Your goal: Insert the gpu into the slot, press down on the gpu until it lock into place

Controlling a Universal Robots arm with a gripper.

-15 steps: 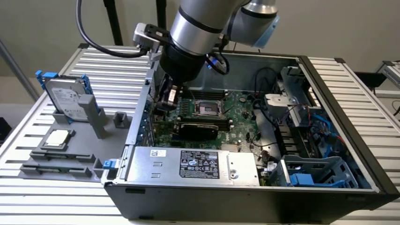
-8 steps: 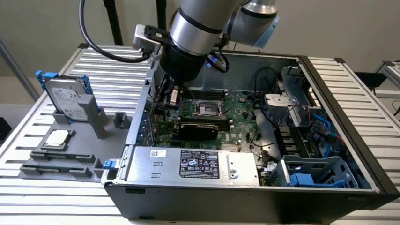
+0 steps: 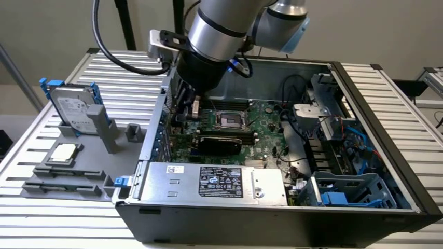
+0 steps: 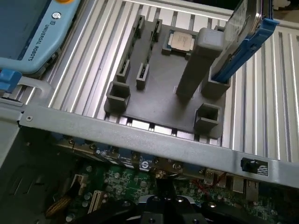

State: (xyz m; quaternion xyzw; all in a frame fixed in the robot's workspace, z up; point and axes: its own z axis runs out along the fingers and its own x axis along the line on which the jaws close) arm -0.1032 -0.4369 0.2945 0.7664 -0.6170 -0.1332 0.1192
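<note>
From the exterior view, the robot arm reaches down into the open computer case, its wrist low over the far corner of the motherboard on the exterior view's left. The gripper shows below the arm's black wrist section there, its fingers shut and holding nothing. The gpu sits on the board as a flat black card, near the middle and just in front of the CPU socket. Its long axis runs across the board from the exterior view's left to right, parallel to the silver power supply nearer the camera. The slot under it is hidden by the card. Outside the case, on the slatted table, a grey fixture tray carries a hard drive with blue frame standing upright and a CPU chip lying flat.

The wrist view looks out over the case's metal edge at that same tray, with the chip and the blue-framed drive on it. Below the edge runs a strip of green board with connectors. The gpu lies outside this picture.
</note>
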